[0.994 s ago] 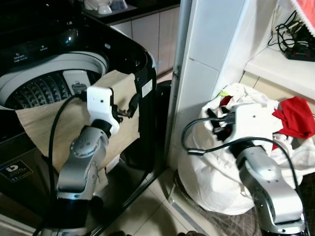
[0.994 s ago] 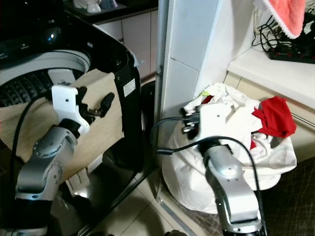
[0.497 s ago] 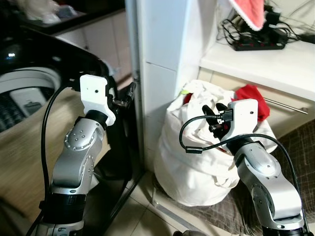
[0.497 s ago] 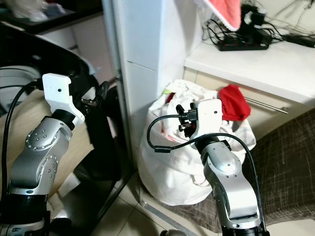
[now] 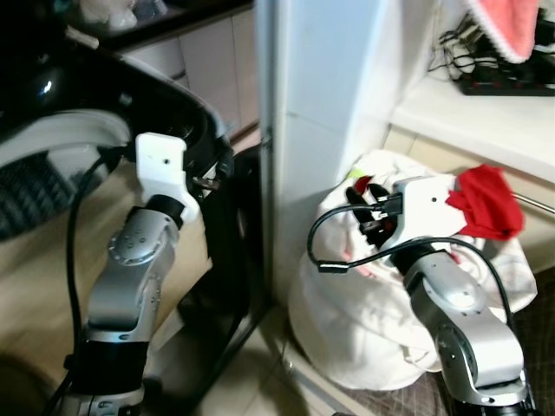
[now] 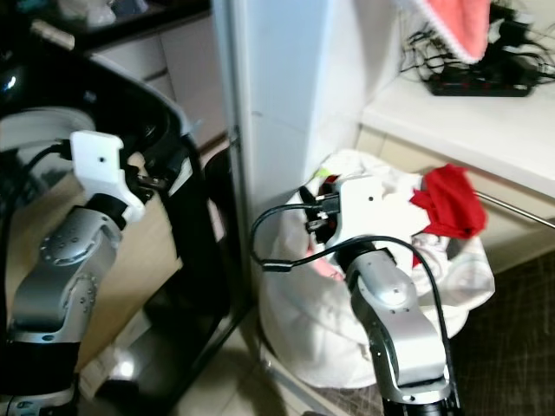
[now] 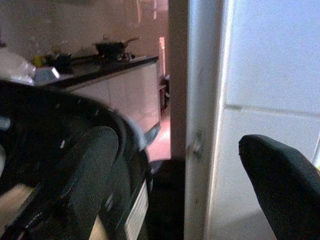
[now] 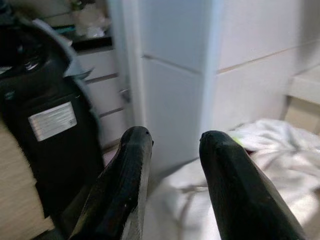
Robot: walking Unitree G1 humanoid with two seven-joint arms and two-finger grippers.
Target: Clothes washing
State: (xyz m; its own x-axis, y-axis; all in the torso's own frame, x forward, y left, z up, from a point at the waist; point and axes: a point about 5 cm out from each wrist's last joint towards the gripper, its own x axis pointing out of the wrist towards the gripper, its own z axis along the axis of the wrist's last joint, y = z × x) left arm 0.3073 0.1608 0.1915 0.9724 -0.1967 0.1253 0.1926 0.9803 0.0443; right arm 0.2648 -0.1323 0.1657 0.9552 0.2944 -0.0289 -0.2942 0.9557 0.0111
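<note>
white laundry bag point(image 5: 364, 321), red garment point(image 5: 481, 201) atop

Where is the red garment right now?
In the left eye view, the red garment lies on top of the white laundry bag on the robot's right, below the white counter and just beyond the right claw.

A white tiled pillar point(image 5: 325, 113) divides the room; a black power strip point(image 5: 507, 82) with tangled cables sits on the white desk point(image 5: 473, 117), a pink towel point(image 5: 512, 30) hanging above.

Home laundry corner, top-load washing machine point(image 5: 52, 147), white laundry bag point(image 5: 355, 321), kitchen counter point(image 7: 95, 67) behind
</note>
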